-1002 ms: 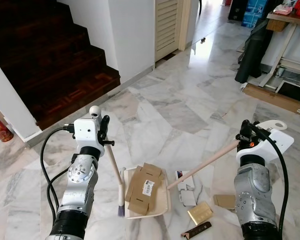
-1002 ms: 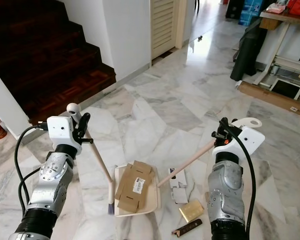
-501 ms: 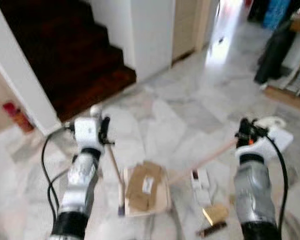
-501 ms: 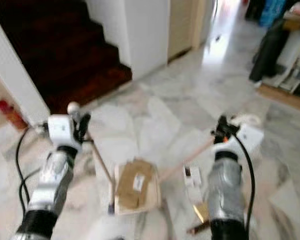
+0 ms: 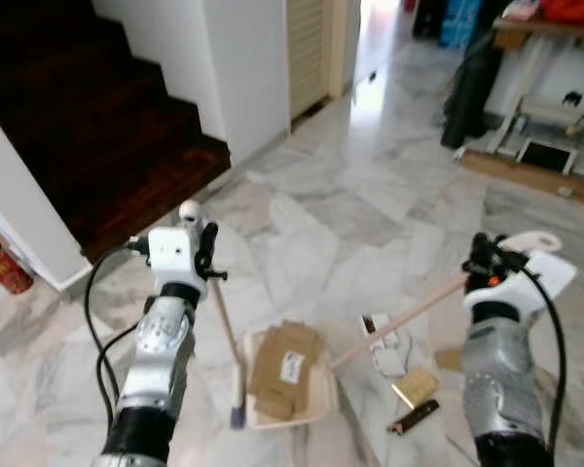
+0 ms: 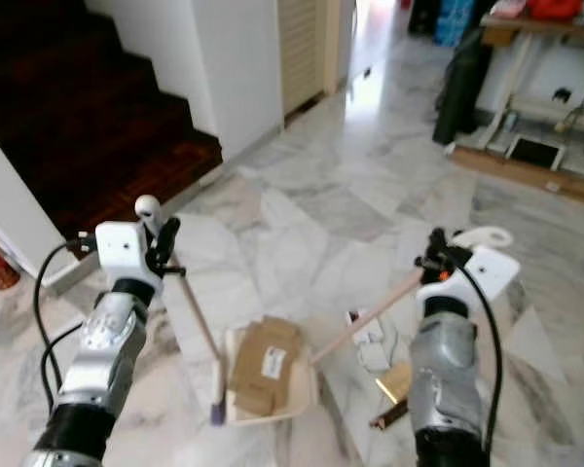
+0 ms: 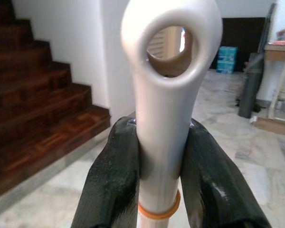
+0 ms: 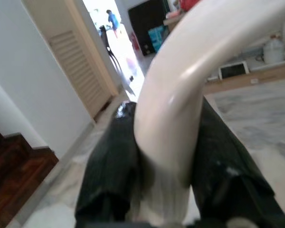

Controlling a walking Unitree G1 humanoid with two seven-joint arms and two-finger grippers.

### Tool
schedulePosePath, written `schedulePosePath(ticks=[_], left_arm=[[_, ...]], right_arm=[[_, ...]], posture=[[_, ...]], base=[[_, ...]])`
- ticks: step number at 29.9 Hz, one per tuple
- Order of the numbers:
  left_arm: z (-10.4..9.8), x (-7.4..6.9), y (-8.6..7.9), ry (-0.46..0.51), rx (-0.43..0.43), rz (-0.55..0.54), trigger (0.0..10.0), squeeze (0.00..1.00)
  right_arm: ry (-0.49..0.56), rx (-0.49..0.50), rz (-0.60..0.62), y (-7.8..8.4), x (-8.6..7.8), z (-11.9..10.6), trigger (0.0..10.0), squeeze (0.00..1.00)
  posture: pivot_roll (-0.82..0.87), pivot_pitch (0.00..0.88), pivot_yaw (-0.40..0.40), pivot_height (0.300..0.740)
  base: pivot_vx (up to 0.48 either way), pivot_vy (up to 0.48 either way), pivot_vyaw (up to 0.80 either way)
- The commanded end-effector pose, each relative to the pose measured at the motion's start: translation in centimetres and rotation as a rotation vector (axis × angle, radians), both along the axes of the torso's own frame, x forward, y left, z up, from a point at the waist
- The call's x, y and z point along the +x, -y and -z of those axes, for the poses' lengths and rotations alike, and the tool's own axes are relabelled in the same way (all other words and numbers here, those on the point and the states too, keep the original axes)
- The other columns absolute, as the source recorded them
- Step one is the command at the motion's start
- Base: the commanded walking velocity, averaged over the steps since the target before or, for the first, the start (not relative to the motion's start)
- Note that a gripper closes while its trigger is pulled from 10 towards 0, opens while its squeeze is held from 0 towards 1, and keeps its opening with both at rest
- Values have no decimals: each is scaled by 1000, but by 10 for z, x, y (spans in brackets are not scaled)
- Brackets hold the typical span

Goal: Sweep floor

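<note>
My left gripper [image 5: 206, 261] is shut on the top of a broom's wooden handle [image 5: 224, 326]; its purple brush head [image 5: 237, 416] rests on the marble floor beside a cream dustpan [image 5: 318, 404]. A flattened cardboard box [image 5: 282, 370] lies in the pan. My right gripper [image 5: 482, 263] is shut on the dustpan's long wooden handle [image 5: 409, 314], just below its white loop. In the left wrist view black fingers [image 7: 111, 185] clamp the white broom tip [image 7: 168, 95]. The right wrist view has the white loop [image 8: 190, 71] between the fingers [image 8: 109, 175]. A white box [image 5: 384, 345], a gold box [image 5: 416, 387] and a dark wrapper [image 5: 414, 416] lie right of the pan.
Dark wooden stairs [image 5: 97, 126] rise at the upper left beside a white wall [image 5: 243, 68] and a louvred door [image 5: 307, 49]. A red can [image 5: 5, 272] stands at the far left. A table [image 5: 545, 88], a black bag [image 5: 472, 88] and a board [image 5: 526, 175] crowd the upper right.
The head camera swung and blurred, then steadied with the whole scene slightly shifted. Both grippers keep their hold, and the dustpan and cardboard have moved a little away from the litter.
</note>
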State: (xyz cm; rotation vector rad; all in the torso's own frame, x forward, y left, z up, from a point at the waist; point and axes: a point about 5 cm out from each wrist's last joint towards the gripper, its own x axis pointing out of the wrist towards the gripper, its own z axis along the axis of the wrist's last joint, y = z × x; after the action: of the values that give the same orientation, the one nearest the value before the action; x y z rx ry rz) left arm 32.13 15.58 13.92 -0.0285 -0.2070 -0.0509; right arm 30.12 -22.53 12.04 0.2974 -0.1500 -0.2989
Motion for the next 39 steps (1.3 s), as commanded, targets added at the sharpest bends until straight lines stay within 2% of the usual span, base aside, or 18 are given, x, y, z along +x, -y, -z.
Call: schedulePosePath(ticks=[1, 12, 18, 21, 24, 30, 39], left_arm=[[-10, 1, -4, 43, 9, -9, 10000, 0], [-10, 0, -3, 43, 9, -3, 10000, 0], [-10, 0, -1, 43, 9, 2, 10000, 0], [-10, 0, 0, 43, 8, 3, 10000, 0], [-10, 0, 0, 44, 6, 4, 10000, 0], [-11, 1, 0, 46, 5, 1, 10000, 0], [-12, 1, -1, 46, 7, -3, 10000, 0]], right_arm=[[65, 35, -35, -11, 6, -13, 10000, 0], [73, 41, -43, -11, 6, -14, 10000, 0], [83, 2, -51, -14, 6, -17, 10000, 0], [80, -7, -67, -15, 6, -17, 10000, 0], [82, 29, -55, -14, 7, -17, 10000, 0], [80, 3, -59, -13, 8, -19, 10000, 0], [72, -1, -61, -16, 7, -16, 10000, 0]], posture=[[-94, 0, 53, 740], [-96, 0, 60, 740], [-97, 0, 60, 740], [-99, 0, 59, 740], [-95, 0, 56, 740], [-91, 0, 50, 740], [-82, 0, 50, 740]], base=[[0, 277, 0], [0, 279, 0], [0, 276, 0], [0, 277, 794], [0, 276, 0], [0, 279, 0], [0, 278, 744]])
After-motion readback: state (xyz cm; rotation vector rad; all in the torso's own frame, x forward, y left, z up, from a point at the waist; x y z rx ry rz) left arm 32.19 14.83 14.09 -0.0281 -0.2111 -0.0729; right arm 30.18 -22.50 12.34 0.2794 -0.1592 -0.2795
